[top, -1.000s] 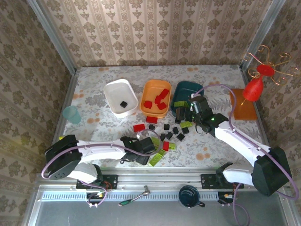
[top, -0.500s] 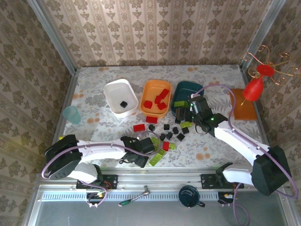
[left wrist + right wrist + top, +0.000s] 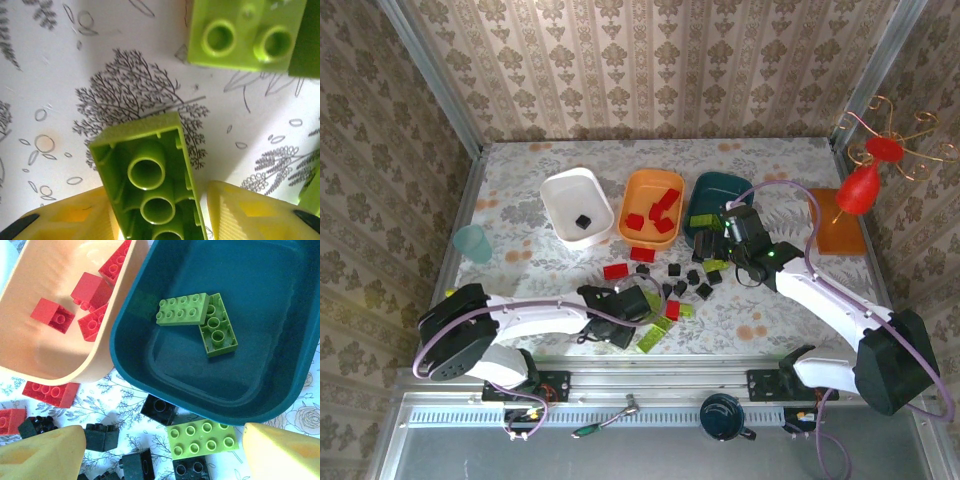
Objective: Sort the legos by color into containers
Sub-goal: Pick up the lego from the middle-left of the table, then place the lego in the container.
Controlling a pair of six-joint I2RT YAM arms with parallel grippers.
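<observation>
Floral table (image 3: 520,215), black legos (image 3: 693,276) crowding teal tub (image 3: 710,195)

Upside-down lime brick (image 3: 150,175) sits right between the fingers of the left gripper (image 3: 160,217), another lime one (image 3: 245,32) just ahead. Past the right gripper (image 3: 165,457): teal tub (image 3: 200,380) holding two lime bricks (image 3: 182,309), orange tub (image 3: 35,355) with reds (image 3: 52,315), black bricks (image 3: 159,410) by its fingertips.

My left gripper (image 3: 157,215) is hanging low over the leaf-printed table cover (image 3: 60,75), and I am bracketing a lime-green brick (image 3: 145,160) that is lying hollow side up between my yellow fingers (image 3: 65,220). The pads are sitting right at its long sides, though I am not able to tell whether they are pressing. A second lime-green brick (image 3: 245,32) is lying studs-up, apart, toward the upper right corner.
</observation>
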